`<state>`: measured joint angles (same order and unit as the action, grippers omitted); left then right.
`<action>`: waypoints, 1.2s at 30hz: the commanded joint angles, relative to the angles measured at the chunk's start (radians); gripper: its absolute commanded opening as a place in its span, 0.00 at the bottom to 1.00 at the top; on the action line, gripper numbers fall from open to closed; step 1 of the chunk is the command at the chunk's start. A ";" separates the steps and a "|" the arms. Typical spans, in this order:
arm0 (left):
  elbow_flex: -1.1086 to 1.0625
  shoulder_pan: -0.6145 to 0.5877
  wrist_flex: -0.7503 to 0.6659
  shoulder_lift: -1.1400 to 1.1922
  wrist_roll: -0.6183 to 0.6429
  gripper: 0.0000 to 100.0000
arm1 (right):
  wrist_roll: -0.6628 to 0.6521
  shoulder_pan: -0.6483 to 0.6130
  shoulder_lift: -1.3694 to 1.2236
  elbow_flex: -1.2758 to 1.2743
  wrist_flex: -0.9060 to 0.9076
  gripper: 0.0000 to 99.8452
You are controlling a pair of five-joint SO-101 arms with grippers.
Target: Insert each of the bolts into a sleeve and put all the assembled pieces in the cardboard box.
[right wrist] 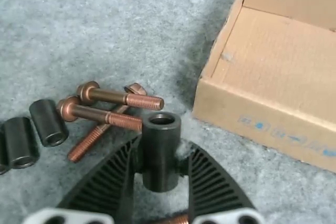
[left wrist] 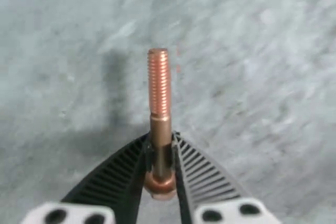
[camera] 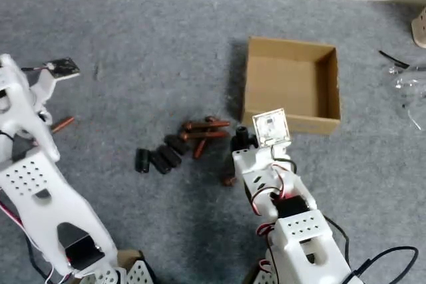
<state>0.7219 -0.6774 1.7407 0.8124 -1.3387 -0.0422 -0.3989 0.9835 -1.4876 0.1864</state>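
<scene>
My left gripper (left wrist: 161, 157) is shut on a copper bolt (left wrist: 159, 85) just above its head, with the threaded end pointing away over the grey carpet. In the high view this bolt (camera: 63, 124) sits at the far left. My right gripper (right wrist: 160, 169) is shut on a black sleeve (right wrist: 160, 148), bore end up, in front of the cardboard box (right wrist: 283, 61). The gripper (camera: 243, 139) stands just left of the box's (camera: 293, 121) near corner. Loose bolts (camera: 205, 130) and several black sleeves (camera: 160, 159) lie in a cluster left of it.
One more bolt (camera: 228, 179) lies on the carpet beside the right arm. Clear plastic pieces and a black cable (camera: 403, 78) lie at the right edge. Open carpet stretches between the two arms and behind the cluster.
</scene>
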 commanded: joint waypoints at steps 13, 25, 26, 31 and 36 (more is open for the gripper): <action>0.159 -0.025 0.034 0.087 -0.041 0.01 | -0.008 0.019 0.024 0.007 -0.039 0.00; 0.206 0.010 0.008 0.079 0.150 0.20 | -0.008 0.019 0.024 0.007 -0.039 0.00; 0.232 0.021 0.014 0.079 0.229 0.19 | -0.008 0.019 0.024 0.007 -0.039 0.00; 0.351 0.018 0.018 0.079 0.835 0.19 | -0.008 0.019 0.024 0.007 -0.039 0.00; 0.337 -0.028 0.020 0.007 1.338 0.19 | -0.008 0.019 0.024 0.007 -0.039 0.00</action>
<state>1.0303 -0.6882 1.7515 0.9214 -0.3245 -0.0422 -0.3989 0.9835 -1.4876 0.1864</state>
